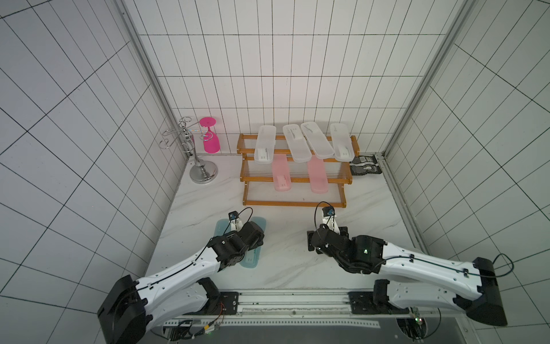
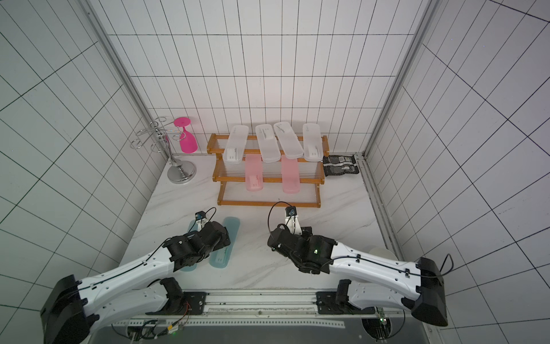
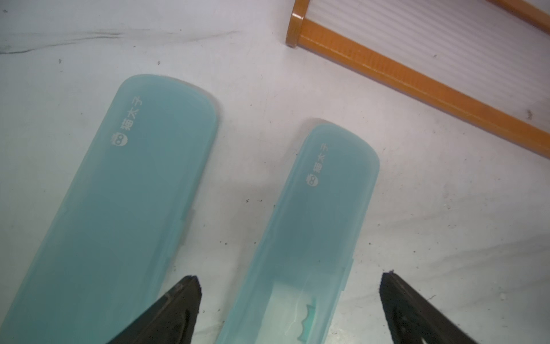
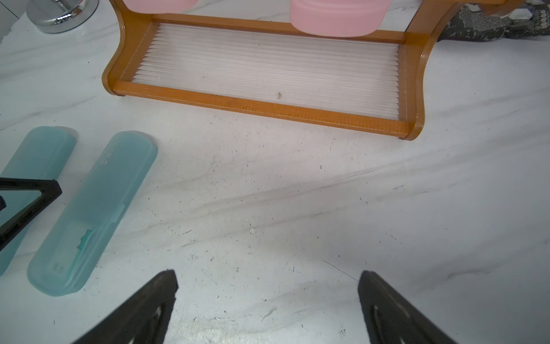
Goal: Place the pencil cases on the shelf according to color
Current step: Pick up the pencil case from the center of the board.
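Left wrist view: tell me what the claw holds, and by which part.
Nothing. The left claw stands open, its jaws either side of a teal pencil case, not closed on it.

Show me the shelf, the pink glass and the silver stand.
shelf (image 1: 294, 204), in a top view, on its front bottom rail.
pink glass (image 1: 211, 144), in a top view, on its bowl.
silver stand (image 1: 204, 173), in a top view, on its base.

Translucent teal-blue plastic pencil cases (image 1: 250, 260) — middles hidden under left arm (image 1: 178, 269); pink cases (image 1: 318, 178) — far ends covered by clear-white cases (image 1: 297, 143).
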Controlling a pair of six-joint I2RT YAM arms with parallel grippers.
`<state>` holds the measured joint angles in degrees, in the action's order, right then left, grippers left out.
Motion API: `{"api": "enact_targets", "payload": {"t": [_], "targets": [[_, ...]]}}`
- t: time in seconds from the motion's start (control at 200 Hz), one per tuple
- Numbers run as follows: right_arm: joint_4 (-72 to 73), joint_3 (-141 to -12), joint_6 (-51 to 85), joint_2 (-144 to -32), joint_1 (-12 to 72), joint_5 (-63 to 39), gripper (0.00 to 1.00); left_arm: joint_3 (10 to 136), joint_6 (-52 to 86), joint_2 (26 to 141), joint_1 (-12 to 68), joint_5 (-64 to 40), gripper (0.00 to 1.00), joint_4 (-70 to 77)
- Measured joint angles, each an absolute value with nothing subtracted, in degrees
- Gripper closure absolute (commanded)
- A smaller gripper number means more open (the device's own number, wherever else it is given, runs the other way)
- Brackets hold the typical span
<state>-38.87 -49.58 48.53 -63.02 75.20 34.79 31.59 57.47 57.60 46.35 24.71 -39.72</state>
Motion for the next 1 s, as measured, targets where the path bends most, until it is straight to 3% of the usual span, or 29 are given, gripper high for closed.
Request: {"api": "enact_targets", "payload": {"t": [0.325, 0.6, 0.835, 1.0], "targets": [[-40.6, -49.5, 51.3, -62.9, 76.7, 36.0, 0.01, 30.3, 56.9, 67.0, 47.4, 18.1, 0.02, -36.1], [-46.9, -46.0, 55.7, -52.6, 77.3, 38.3, 0.01, 36.9, 59.3, 80.4, 60.4, 16.9, 0.02, -30.8], [-54.2, -45.8, 59.5, -47.2, 77.3, 40.6, 0.01, 55.4, 63.0, 96.5, 72.6, 19.9, 0.02, -31.5], [-56.3, -45.8, 60.9, -46.6, 77.4, 41.7, 0.01, 59.1, 67.2, 94.9, 75.3, 25.3, 0.02, -35.3]]}}
